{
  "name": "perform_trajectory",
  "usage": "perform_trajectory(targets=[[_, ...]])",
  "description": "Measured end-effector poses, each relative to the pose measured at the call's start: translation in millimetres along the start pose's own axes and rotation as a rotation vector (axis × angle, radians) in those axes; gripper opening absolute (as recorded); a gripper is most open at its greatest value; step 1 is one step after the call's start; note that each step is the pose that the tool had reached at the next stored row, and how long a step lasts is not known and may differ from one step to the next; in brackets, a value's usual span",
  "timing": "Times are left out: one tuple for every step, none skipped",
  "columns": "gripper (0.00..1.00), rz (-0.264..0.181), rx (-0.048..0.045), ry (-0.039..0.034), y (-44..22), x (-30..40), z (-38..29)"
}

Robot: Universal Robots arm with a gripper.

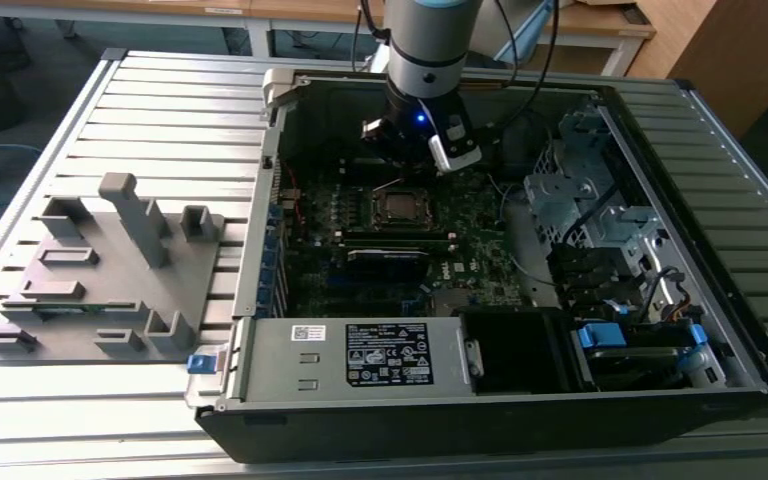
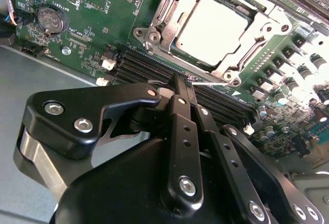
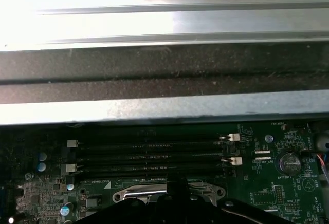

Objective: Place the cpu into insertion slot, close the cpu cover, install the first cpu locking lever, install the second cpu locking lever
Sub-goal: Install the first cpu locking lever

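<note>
Your gripper (image 2: 179,82) has its fingers pressed together with nothing visible between them. The tips hang over the memory slots (image 2: 139,67), just short of the cover (image 2: 157,13). The cpu (image 2: 213,31) sits flat in the slot (image 2: 234,4), silver top up, and the cover frame lies down around it. A lever (image 2: 250,52) runs along one cover edge; you can't tell whether it is latched.

In the exterior view the gripper (image 1: 408,172) is at 12 o'clock of the cpu (image 1: 398,207), just beside it, inside the open case (image 1: 267,180). Cables hang close by the wrist at 2 o'clock. The drive cage (image 1: 584,190) is at 3 o'clock, the power supply (image 1: 357,355) at 6 o'clock, and a grey fixture (image 1: 104,270) is well apart at 9 o'clock on the table (image 1: 64,420). A coin battery (image 2: 50,18) sits beyond the memory slots.
</note>
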State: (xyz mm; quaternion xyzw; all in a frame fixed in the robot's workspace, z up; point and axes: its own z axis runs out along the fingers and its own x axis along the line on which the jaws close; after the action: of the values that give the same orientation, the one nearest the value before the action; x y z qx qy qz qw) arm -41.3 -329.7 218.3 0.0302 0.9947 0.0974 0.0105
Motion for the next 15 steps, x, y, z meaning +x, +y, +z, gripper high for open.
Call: perform_trajectory(targets=[[0.1, 0.0, -0.0001, -0.0001, 0.0, 0.0, 0.3], [0.1, 0.0, -0.0003, -0.0002, -0.1, 0.0, 0.8], [0.1, 0.0, -0.0002, -0.0003, -0.2, 0.0, 1.4], [0.1, 0.0, 0.0002, -0.0003, -0.3, 0.0, 1.7], [0.1, 0.0, 0.0004, -0.0002, -0.4, 0.1, 1.8], [0.1, 0.0, 0.0003, -0.0002, -0.6, 0.1, 2.9], [0.1, 0.0, 0.0003, -0.0002, -0.8, 0.1, 4.2], [0.1, 0.0, 0.0002, -0.0003, -0.8, 0.1, 4.3], [0.1, 0.0, 0.0002, -0.0003, -0.8, 0.1, 4.3], [0.1, 0.0, 0.0002, -0.0003, -0.8, 0.1, 4.3], [0.1, 0.0, 0.0003, -0.0002, -0.9, 0.1, 4.4], [0.1, 0.0, -0.0001, -0.0004, -0.9, 0.1, 4.7], [0.1, 0.0, -0.0001, -0.0004, -0.9, 0.1, 4.9], [0.1, 0.0, 0.0001, -0.0004, -1.0, 0.1, 5.1], [0.1, 0.0, 0.0002, -0.0003, -1.1, 0.1, 5.4]])
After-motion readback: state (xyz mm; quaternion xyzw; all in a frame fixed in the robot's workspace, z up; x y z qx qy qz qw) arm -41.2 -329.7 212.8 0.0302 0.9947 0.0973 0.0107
